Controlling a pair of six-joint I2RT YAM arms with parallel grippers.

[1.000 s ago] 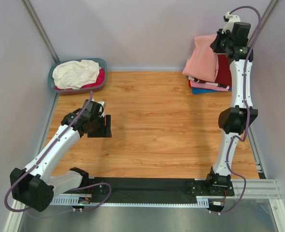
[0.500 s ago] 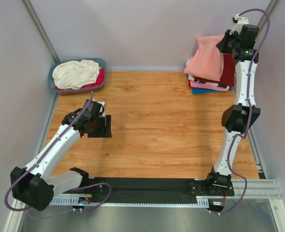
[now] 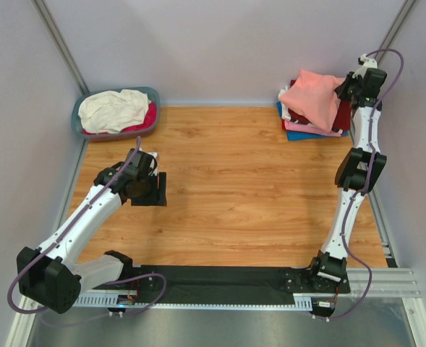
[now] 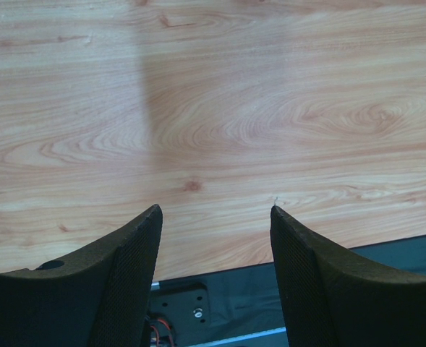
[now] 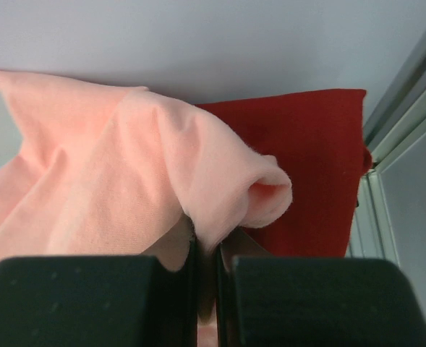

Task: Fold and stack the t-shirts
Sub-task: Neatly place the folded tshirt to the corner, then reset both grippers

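Right gripper (image 5: 207, 249) is clamping a fold of the salmon-pink t-shirt (image 5: 104, 166) between shut jaws, holding it ahead and leftward over the dark red t-shirt (image 5: 307, 159) below, so stacking is seemingly underway and the next move is calling for lowering, then releasing.

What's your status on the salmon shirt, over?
Right gripper shut on salmon-pink t-shirt, over the folded stack. Left gripper open, empty. Nothing in the way.

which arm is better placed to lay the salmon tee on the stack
Right. The right gripper is shut on the salmon-pink t-shirt, right at the stack of folded tees. The left gripper is open and empty above the table, well away.
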